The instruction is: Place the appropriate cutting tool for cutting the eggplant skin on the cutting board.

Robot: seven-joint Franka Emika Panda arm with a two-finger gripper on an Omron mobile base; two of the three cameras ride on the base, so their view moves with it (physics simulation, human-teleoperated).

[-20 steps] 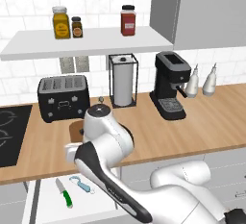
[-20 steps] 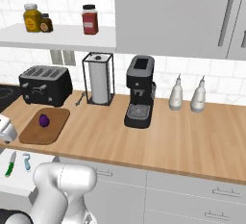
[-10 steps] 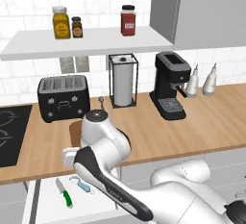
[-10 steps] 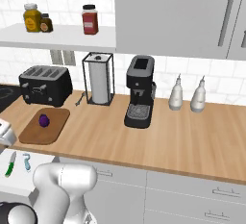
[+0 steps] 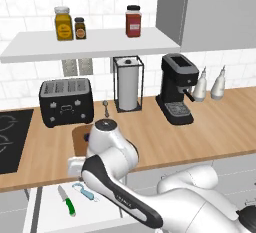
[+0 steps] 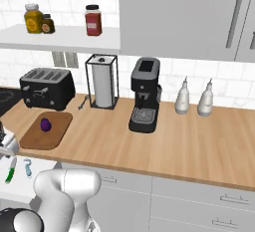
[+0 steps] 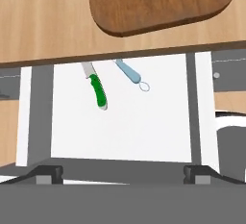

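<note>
1. The gripper (image 7: 123, 172) is seen in the hand view w/ jaws spread wide, nothing between them; one dark fingertip (image 7: 48, 174) sits at lower left of that view, the other at lower right.
2. The peeler (image 7: 129, 74) is seen lying in an open white drawer (image 7: 125, 122) below the counter edge, light-blue, its head partly hidden under the counter lip in the hand view, its loop end pointed into the drawer.
3. A green-handled knife (image 7: 97, 89) is laid just beside the peeler in the same drawer, apart from it, blade end tucked toward the counter.
4. In the left base view the peeler (image 5: 85, 191) and knife (image 5: 67, 201) are seen side by side in the drawer (image 5: 50, 212), just beside the arm's dark forearm.
5. In the right base view the two tools are found at the far left, knife (image 6: 11, 170) left of peeler (image 6: 27, 167).
6. The cutting board (image 6: 46, 130) is set on the wooden counter (image 6: 164, 141) in front of the black toaster (image 6: 47, 87); the eggplant (image 6: 45, 124) rests on it, toward the back.
7. In the hand view the board (image 7: 158, 2) is seen above the drawer, near the counter edge.
8. A paper-towel holder (image 6: 101, 81), coffee machine (image 6: 144, 94) and two white bottles (image 6: 194, 97) are lined along the back wall.
</note>
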